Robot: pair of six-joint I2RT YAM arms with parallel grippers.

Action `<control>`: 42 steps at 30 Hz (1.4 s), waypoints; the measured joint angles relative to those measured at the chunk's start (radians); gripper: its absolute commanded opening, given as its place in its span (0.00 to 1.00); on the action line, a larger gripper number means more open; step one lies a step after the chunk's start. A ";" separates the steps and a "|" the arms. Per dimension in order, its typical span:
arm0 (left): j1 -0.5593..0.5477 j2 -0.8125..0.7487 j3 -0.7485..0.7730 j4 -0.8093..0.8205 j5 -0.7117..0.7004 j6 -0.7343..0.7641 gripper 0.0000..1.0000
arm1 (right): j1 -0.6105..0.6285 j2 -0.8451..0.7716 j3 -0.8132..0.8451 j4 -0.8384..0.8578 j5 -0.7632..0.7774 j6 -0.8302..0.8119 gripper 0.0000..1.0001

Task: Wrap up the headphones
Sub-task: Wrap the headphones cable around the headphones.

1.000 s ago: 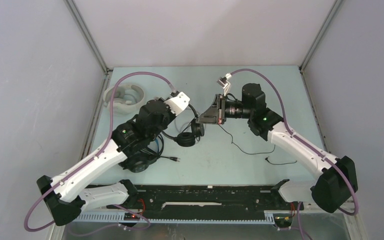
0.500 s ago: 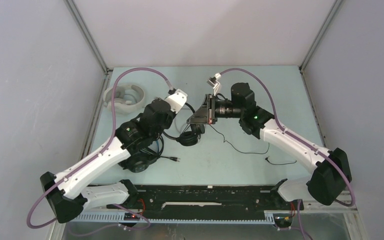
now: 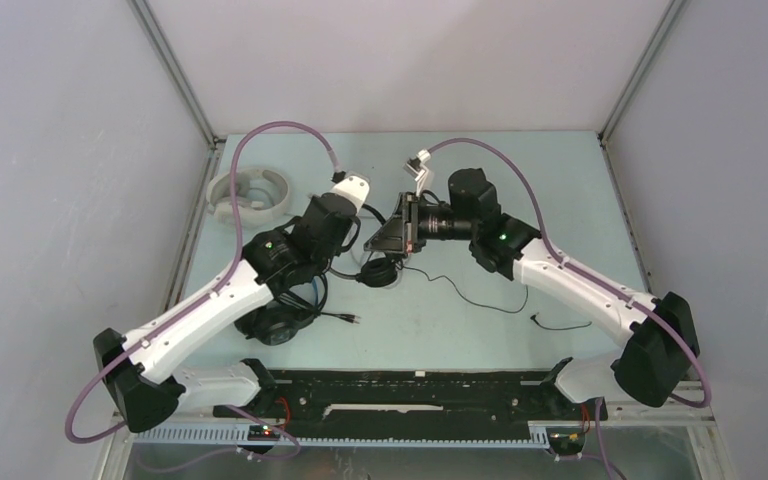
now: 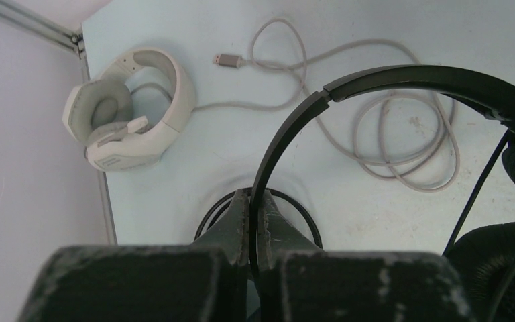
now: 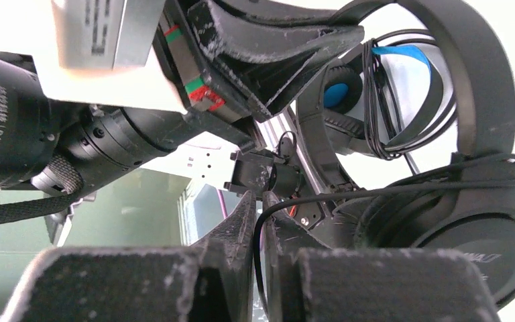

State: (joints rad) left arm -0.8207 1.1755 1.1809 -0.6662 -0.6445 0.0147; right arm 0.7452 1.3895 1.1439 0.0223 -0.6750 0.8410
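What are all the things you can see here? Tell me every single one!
white headphones: one, white with grey pads, far-left table corner.
grey cable: one, grey, looped on the table beside them.
small black headphones: one, black, headband pinched in the left gripper.
thin black cord: one, black, trailing across the table's middle.
black and blue headphones: one, left side of table, partly hidden.
table: one, pale blue.
left gripper: one, black, shut on the headband.
right gripper: one, black, cord running through its narrow gap.

over-ear headphones [image 3: 230, 207] far-left, on-ear headphones [image 3: 380, 270] centre
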 measured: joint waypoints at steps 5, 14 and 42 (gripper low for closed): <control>0.012 0.014 0.019 -0.042 -0.007 -0.070 0.00 | 0.051 0.000 0.000 -0.020 0.061 -0.044 0.08; 0.062 0.014 0.063 -0.065 0.005 -0.217 0.00 | 0.136 -0.005 0.003 -0.101 0.252 -0.173 0.09; 0.181 -0.140 0.062 -0.025 0.205 -0.390 0.00 | 0.369 -0.129 -0.240 0.149 0.588 -0.783 0.18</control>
State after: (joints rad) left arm -0.6399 1.0359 1.2427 -0.6910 -0.4397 -0.3752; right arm 1.1145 1.2606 0.9035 0.1715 -0.0872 0.0578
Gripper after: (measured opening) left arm 0.019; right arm 0.160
